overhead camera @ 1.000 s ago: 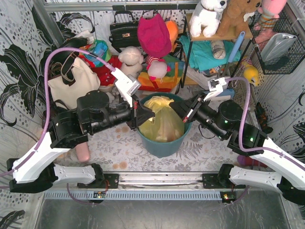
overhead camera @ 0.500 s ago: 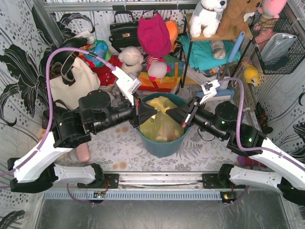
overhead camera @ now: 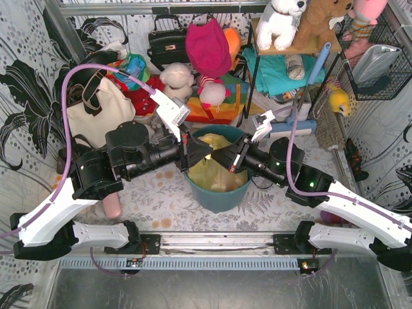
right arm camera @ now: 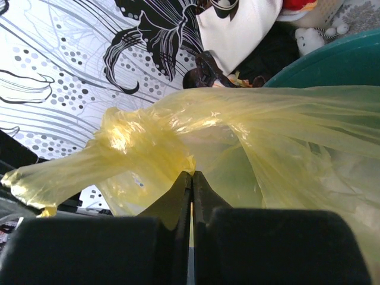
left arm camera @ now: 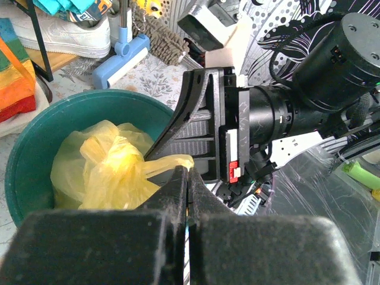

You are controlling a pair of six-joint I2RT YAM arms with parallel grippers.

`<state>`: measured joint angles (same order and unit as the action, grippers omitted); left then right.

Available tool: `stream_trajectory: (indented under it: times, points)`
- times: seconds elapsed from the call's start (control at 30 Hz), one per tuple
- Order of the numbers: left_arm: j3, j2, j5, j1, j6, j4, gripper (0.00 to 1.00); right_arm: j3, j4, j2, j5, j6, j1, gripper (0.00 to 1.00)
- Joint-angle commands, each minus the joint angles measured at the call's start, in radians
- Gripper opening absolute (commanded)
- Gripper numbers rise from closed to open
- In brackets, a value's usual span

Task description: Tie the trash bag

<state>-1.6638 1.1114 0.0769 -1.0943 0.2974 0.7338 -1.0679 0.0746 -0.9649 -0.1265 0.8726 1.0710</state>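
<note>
The yellow trash bag (overhead camera: pixel 215 175) sits inside the teal bucket (overhead camera: pixel 219 196) at the table's middle. My left gripper (overhead camera: pixel 205 152) reaches in from the left, shut on a stretched strip of the bag (left arm camera: pixel 172 161). Coming from the right, my right gripper (overhead camera: pixel 217 158) is shut on another bunched flap of the bag (right arm camera: pixel 148 142) and nearly meets the left one above the bucket. In the left wrist view the bag's bulk (left arm camera: pixel 101 169) fills the bucket (left arm camera: pixel 32 142), and a black finger (left arm camera: pixel 199 113) of the right gripper lies just beyond my left gripper (left arm camera: pixel 188 171). My right gripper (right arm camera: pixel 191 174) bites the film at its tips.
A cream tote bag (overhead camera: pixel 96 116) leans at the back left, with a black handbag (overhead camera: pixel 168 42), a magenta hat (overhead camera: pixel 207 45) and plush toys behind the bucket. A shelf (overhead camera: pixel 283 51) stands at the back right. A blue brush (left arm camera: pixel 122 59) lies beyond the bucket.
My right gripper has moved left across the bucket with its flap of the bag, closing on the left gripper. The left gripper has barely shifted.
</note>
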Motion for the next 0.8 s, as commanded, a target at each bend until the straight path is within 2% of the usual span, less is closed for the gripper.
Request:
stream_trajectory:
  times: [0.0, 0.27, 0.57, 0.77]
  points:
    - [0.004, -0.007, -0.007, -0.007, 0.008, -0.059, 0.0, 0.018, -0.152, -0.021, -0.002, 0.037, -0.005, 0.0]
    - [0.009, -0.009, -0.019, -0.008, 0.014, -0.062, 0.0, 0.046, -0.286, -0.082, -0.017, 0.059, -0.004, 0.0]
    - [0.009, -0.007, -0.033, -0.007, 0.017, -0.062, 0.0, 0.151, -0.522, -0.108, -0.142, 0.048, -0.004, 0.0]
    - [0.009, -0.003, -0.039, -0.007, 0.018, -0.059, 0.0, 0.176, -0.644, -0.143, -0.164, 0.061, -0.005, 0.0]
